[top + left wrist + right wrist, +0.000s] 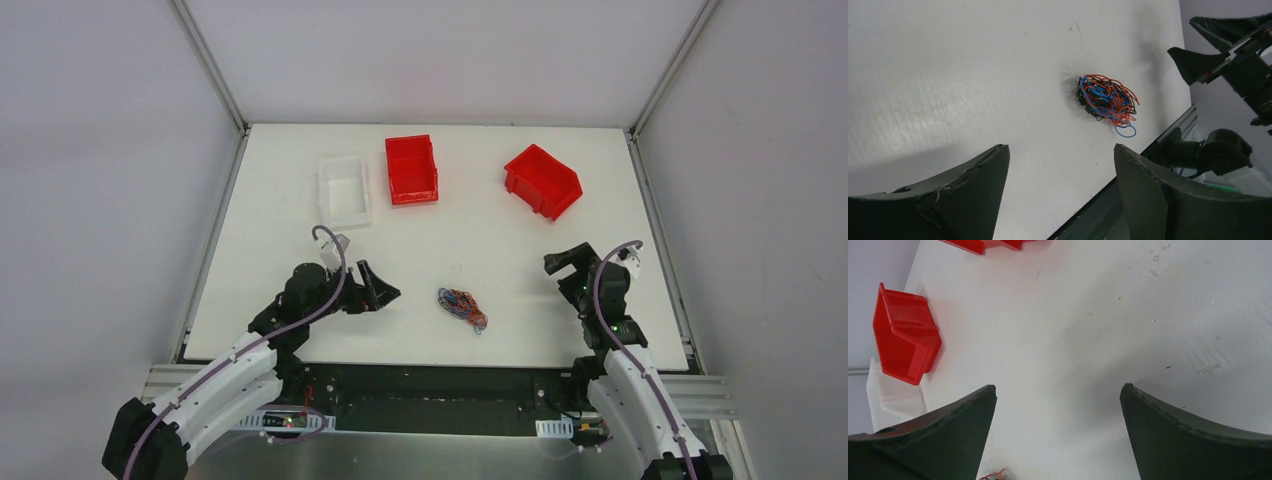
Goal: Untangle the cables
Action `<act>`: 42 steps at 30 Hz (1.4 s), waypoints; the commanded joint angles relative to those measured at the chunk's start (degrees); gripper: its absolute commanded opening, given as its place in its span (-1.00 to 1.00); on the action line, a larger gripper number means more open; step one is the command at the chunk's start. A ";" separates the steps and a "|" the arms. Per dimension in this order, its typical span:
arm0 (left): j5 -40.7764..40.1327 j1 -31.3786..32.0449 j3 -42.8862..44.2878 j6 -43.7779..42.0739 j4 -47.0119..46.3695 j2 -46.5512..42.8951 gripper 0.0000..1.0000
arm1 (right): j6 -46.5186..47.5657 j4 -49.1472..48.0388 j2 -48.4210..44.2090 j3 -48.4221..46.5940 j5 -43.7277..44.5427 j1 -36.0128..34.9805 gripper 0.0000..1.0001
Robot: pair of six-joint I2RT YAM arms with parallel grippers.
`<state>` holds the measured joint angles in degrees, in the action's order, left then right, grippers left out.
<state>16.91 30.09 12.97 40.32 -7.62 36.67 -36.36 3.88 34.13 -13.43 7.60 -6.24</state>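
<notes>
Near cables (462, 308) | left end effector (1061, 147): wide open, empty | right end effector (1058, 385): wide open, empty

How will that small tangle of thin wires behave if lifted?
Probably floppy: the tangle of thin blue, orange and black wires trails loose curly loops. Likely light, being hair-fine. Knotted, so it may lift as one clump.

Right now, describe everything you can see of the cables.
The cables are very thin flexible wires, orange-red, blue and black, wound into one small tight knot. A single blue loop sticks out on the side toward the table's near edge. The knot lies on the white table, close to its near edge, between the two arms. Only the table touches it: the left gripper and right gripper are both open and apart from it.
</notes>
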 commanded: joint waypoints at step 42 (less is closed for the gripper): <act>10.96 4.26 24.11 7.83 -25.74 50.61 -1.00 | 3.67 -28.04 10.65 0.57 -34.38 -5.85 0.69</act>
<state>10.28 41.60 33.41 59.61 -28.14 88.60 -33.56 -11.18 38.54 -12.29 -15.99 -8.34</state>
